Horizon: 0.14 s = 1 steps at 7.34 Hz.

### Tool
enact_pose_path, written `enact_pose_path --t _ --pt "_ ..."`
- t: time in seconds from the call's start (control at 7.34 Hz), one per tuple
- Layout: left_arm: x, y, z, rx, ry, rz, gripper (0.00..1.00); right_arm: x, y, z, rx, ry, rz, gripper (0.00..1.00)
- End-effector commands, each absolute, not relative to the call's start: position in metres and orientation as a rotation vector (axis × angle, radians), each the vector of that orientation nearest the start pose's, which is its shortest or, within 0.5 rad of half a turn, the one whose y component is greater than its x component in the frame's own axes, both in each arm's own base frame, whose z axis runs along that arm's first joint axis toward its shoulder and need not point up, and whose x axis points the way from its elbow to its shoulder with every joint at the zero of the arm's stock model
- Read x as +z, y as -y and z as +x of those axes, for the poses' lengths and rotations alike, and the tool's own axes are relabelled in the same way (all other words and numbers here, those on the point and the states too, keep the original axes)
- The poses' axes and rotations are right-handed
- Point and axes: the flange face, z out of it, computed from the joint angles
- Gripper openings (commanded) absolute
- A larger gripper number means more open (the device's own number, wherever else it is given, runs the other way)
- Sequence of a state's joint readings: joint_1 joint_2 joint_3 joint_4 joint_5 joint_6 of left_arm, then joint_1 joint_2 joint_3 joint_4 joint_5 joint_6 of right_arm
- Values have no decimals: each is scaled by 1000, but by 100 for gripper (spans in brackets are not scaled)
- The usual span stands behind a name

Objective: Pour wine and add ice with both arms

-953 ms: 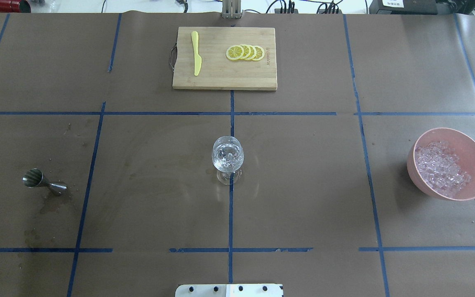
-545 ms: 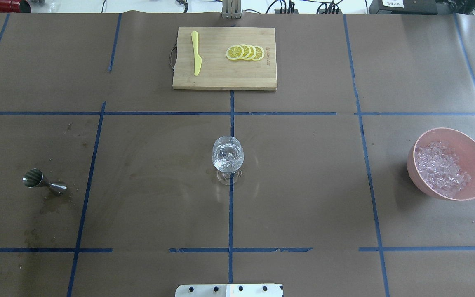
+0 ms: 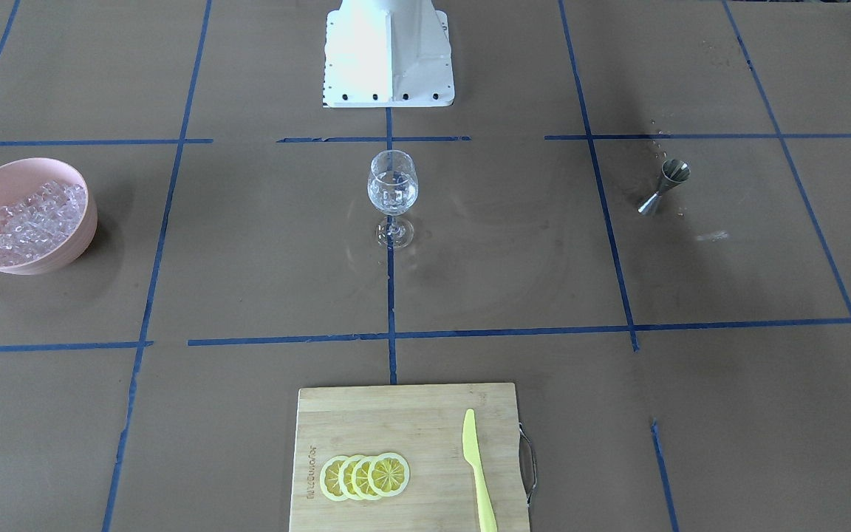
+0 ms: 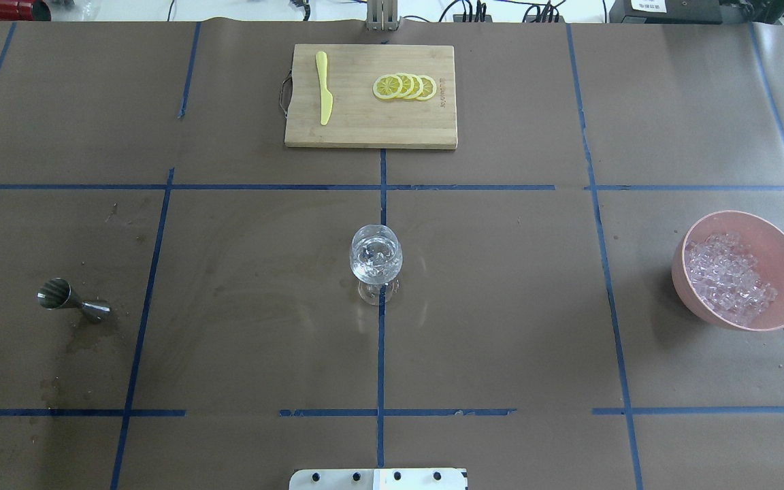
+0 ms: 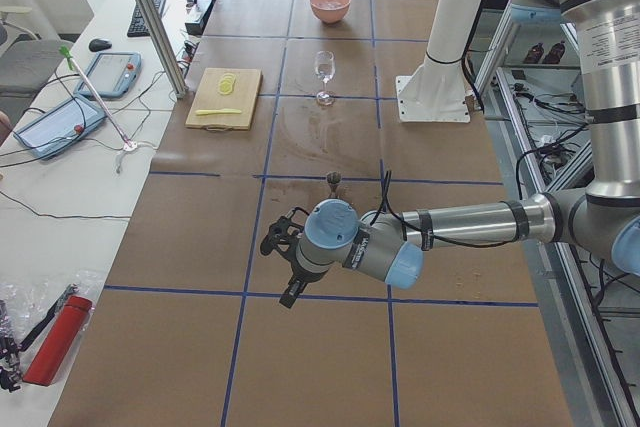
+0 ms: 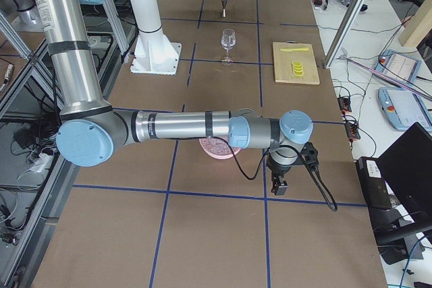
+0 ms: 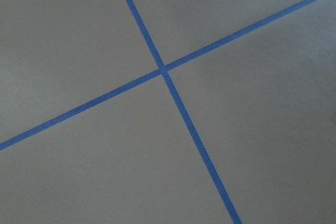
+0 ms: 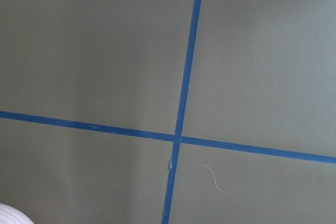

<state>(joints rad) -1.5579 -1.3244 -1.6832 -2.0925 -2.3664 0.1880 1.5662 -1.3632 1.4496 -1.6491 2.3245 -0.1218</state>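
Note:
A clear stemmed wine glass (image 4: 376,255) stands at the table's middle with small clear cubes in its bowl; it also shows in the front view (image 3: 393,185). More ice (image 4: 729,278) fills a pink bowl (image 4: 781,257) at the right. A steel jigger (image 4: 72,301) stands at the left. Neither gripper shows in the overhead or front view. The left gripper (image 5: 285,265) hangs over bare paper beyond the jigger. The right gripper (image 6: 285,172) hangs just past the bowl (image 6: 214,150). Both are open. Both wrist views show only brown paper and crossing blue tape, save for the bowl's edge in the right one.
A wooden cutting board (image 4: 371,126) at the far middle carries lemon slices (image 4: 405,87) and a yellow knife (image 4: 324,87). The white pedestal (image 3: 388,52) stands at the robot's side. Damp stains (image 4: 82,337) mark the paper near the jigger.

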Motion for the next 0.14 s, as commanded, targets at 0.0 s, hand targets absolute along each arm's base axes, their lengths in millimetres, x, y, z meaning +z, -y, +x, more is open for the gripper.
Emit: enact_pose_path --t 0.0 --pt "644 412 -56 352 -752 455 100 613 578 60 -128 770 58 100"
